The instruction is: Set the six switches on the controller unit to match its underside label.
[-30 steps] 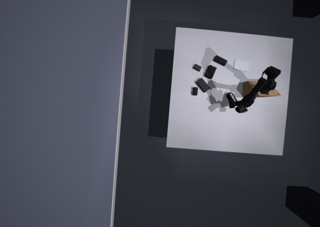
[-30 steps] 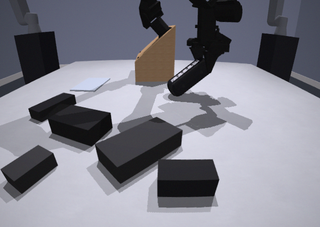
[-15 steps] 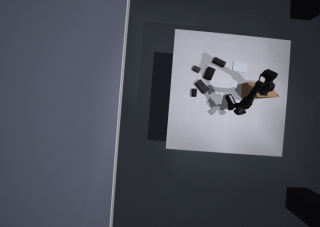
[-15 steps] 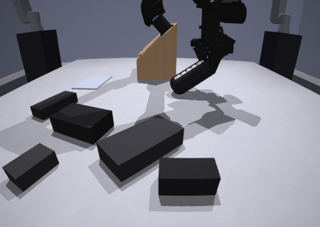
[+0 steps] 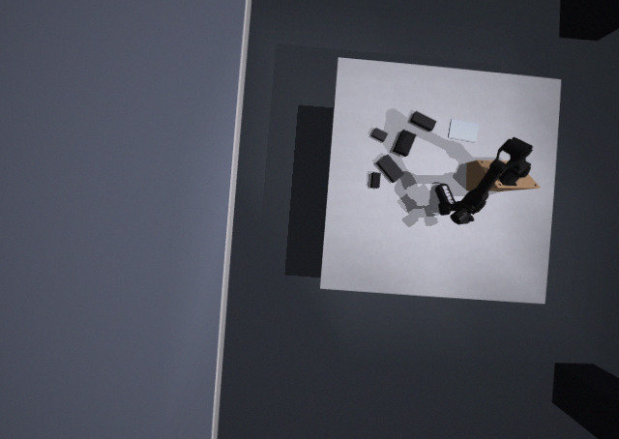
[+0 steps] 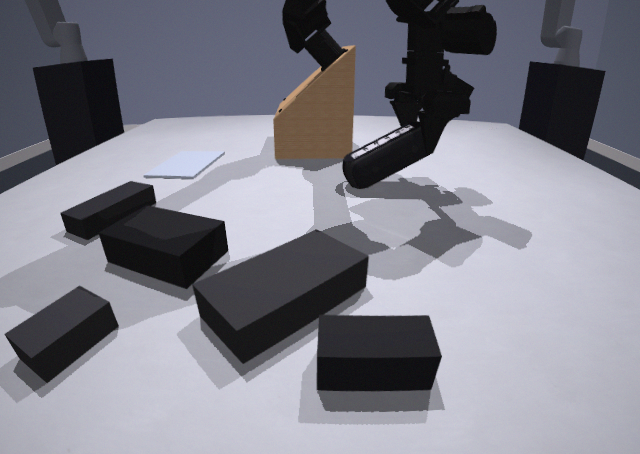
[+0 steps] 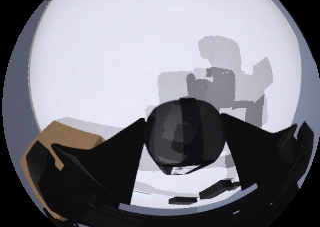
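The dark grey controller unit (image 5: 440,194) (image 6: 395,161) (image 7: 185,137) is held above the bench (image 5: 399,259) (image 6: 542,335) (image 7: 110,52), tilted, its rounded far end lower than the end at the fingers. A white strip (image 5: 447,193) (image 6: 381,143) with small dark marks runs along its upward-facing side; the marks are too small to read, and I cannot tell the switch settings. Its downward side is hidden. My gripper (image 5: 446,207) (image 6: 419,129) (image 7: 184,120) is shut on the unit, with one finger on each side in the wrist view.
Several dark blocks, among them a large one (image 5: 389,167) (image 6: 281,284) and a small one (image 5: 373,180) (image 6: 377,353), lie at the bench's far side from the arm base. A pale flat plate (image 5: 463,130) (image 6: 185,164) lies near the wooden wedge (image 5: 477,174) (image 6: 315,123) (image 7: 70,139).
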### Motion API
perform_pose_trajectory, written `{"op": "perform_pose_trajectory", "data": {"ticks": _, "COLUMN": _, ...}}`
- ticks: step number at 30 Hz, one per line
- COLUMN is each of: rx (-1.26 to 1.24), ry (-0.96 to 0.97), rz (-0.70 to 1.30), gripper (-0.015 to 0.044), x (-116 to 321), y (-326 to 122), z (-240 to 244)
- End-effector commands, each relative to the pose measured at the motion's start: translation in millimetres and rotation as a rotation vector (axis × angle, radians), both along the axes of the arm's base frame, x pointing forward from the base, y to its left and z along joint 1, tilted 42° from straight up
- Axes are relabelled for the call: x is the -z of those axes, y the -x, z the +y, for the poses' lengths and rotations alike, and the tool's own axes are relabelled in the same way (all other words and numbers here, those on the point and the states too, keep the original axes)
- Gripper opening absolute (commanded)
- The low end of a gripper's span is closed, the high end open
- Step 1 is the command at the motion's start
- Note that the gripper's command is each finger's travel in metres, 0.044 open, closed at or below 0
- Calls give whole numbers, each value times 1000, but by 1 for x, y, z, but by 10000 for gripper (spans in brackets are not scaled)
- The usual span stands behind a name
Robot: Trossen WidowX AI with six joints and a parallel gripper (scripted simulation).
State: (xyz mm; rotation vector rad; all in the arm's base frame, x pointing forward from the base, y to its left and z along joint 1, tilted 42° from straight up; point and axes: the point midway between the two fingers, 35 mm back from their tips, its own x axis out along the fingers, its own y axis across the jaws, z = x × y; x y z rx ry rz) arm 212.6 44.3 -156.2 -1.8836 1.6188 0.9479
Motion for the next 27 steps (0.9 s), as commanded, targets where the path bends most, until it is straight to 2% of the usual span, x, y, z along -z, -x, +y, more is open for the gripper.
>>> {"op": "perform_pose_trajectory", "data": {"ticks": 1, "rx": 1, "ry": 19, "rz": 7, "gripper": 338, "x": 4, "y": 2, "z": -6}}
{"op": "perform_pose_trajectory", "data": {"ticks": 27, "rx": 1, "ry": 20, "rz": 7, "gripper": 338, "x": 24, "y": 2, "z": -12}}
